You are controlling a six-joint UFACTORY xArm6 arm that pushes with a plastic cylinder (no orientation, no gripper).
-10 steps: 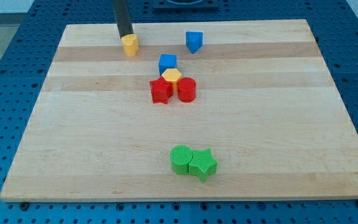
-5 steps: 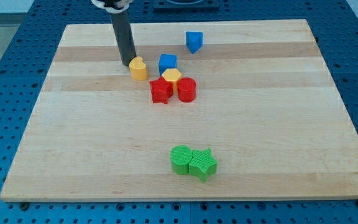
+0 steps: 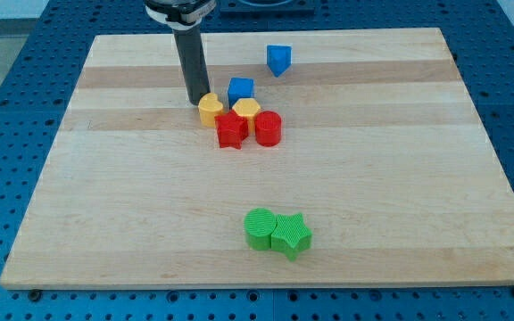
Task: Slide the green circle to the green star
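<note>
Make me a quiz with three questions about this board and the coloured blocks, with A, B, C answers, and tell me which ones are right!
1. Where is my tip?
A. beside the green star
B. just left of and above the round-topped yellow block, at the view's top
C. at the blue block near the top edge

2. How many red blocks are there?
A. one
B. two
C. three

3. How do the green circle and green star lie?
A. touching, side by side
B. far apart
C. stacked

Answers:
1 B: the rod ends against the round-topped yellow block.
2 B: a red block and a red cylinder.
3 A: the green circle meets the green star.
</note>
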